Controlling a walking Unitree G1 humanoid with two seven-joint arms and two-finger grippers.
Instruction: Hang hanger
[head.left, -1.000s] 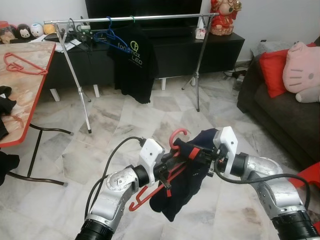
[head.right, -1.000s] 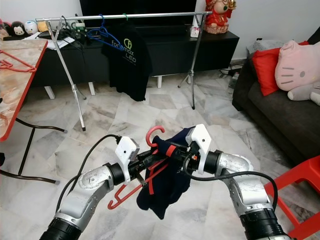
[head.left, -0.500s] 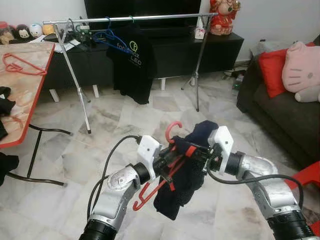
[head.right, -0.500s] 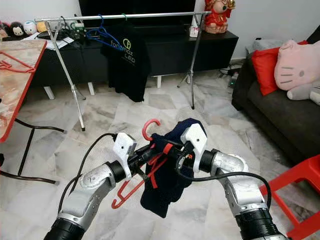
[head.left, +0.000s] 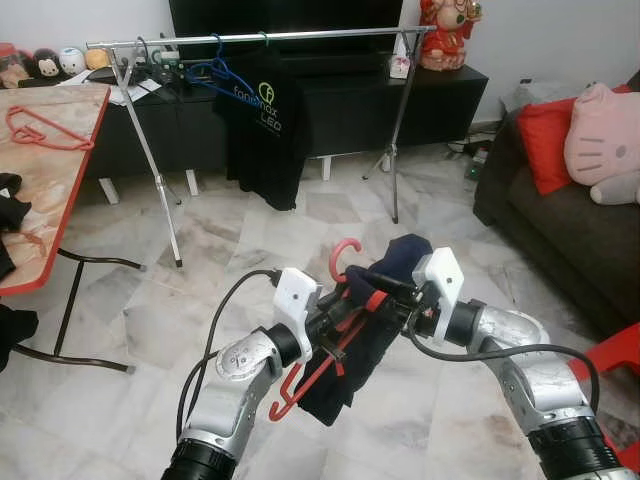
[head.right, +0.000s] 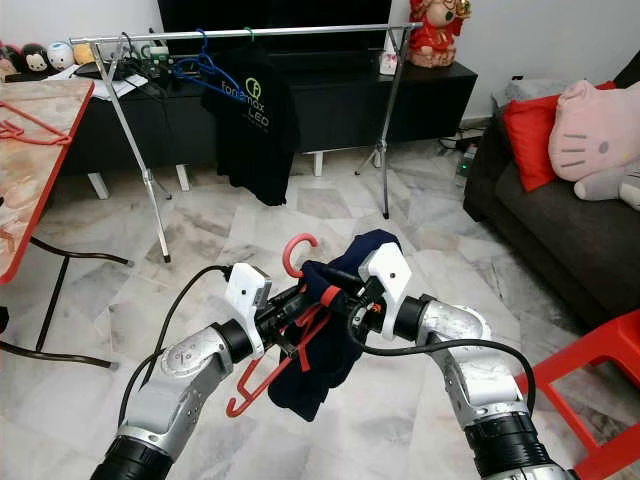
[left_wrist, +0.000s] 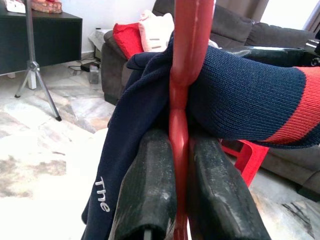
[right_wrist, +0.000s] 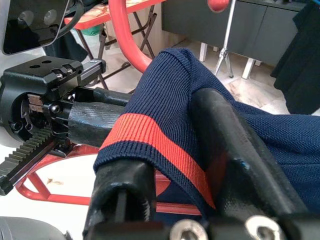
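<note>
— Low in the centre of the left eye view, what are the two arms holding?
— Between them sits a red hanger (head.left: 335, 330) with a navy garment (head.left: 365, 335) draped on it. The left gripper (head.left: 335, 318) reaches in from the lower left, the right gripper (head.left: 395, 292) from the lower right, and they meet at the hanger's neck. Its hook curls upward just above them.
— And further back?
— Along the top of the frame runs a metal clothes rack (head.left: 250, 38), with a black T-shirt (head.left: 262, 125) and a blue hanger (head.left: 215, 70) on its rail. A red-edged table (head.left: 45, 185) fills the left edge, another red hanger (head.left: 35, 128) lying on it. A dark sofa (head.left: 560, 240) with a red cushion (head.left: 545, 135) and a pink plush (head.left: 605, 140) is on the right.
— Does the right eye view add anything?
— Same scene; a red chair (head.right: 590, 375) shows in the lower right corner.
— The left wrist view?
— Both black fingers (left_wrist: 145, 195) at the bottom centre are clamped onto the hanger's red stem, which runs straight up the frame. Navy knit with a red stripe wraps round the stem above them.
— And the right wrist view?
— Its fingers (right_wrist: 235, 145), lower centre, pinch the garment's striped cuff between them. The left gripper's black body is at the middle left, the red hook curving at the top.
</note>
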